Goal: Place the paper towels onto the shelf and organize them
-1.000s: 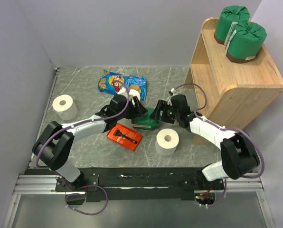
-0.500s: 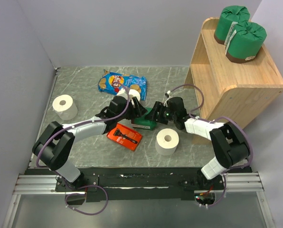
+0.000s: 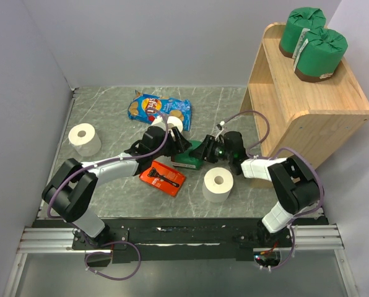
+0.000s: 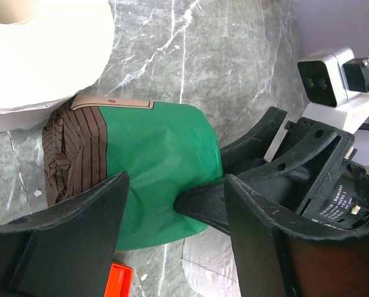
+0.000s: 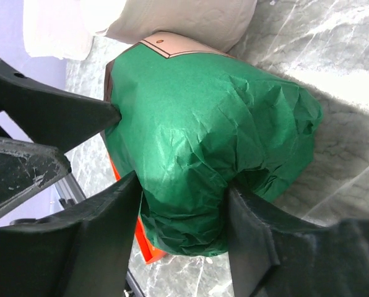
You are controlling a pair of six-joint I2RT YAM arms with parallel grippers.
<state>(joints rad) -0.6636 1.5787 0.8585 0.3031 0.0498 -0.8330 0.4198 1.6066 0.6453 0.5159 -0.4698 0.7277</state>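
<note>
Three green rolls: two stand on the shelf [image 3: 296, 117] top, far right, one green roll [image 3: 304, 28] behind the other [image 3: 321, 52]. The third roll [image 5: 215, 124] lies mid-table. Three white rolls: left [image 3: 85, 139], near centre [image 3: 218, 184], and one [image 3: 175, 124] touching the chip bag [image 3: 153, 106]. One red razor pack [image 3: 163, 178]. The table [image 3: 110, 117] is grey marble and the walls are pale. Only the wrist views show the grips. The right gripper [image 5: 184, 192] pinches the third roll's crumpled end. The left gripper [image 4: 177, 182] is spread wide around it, one tip touching. The roll's brown band [image 4: 70, 151] abuts a white roll.
</note>
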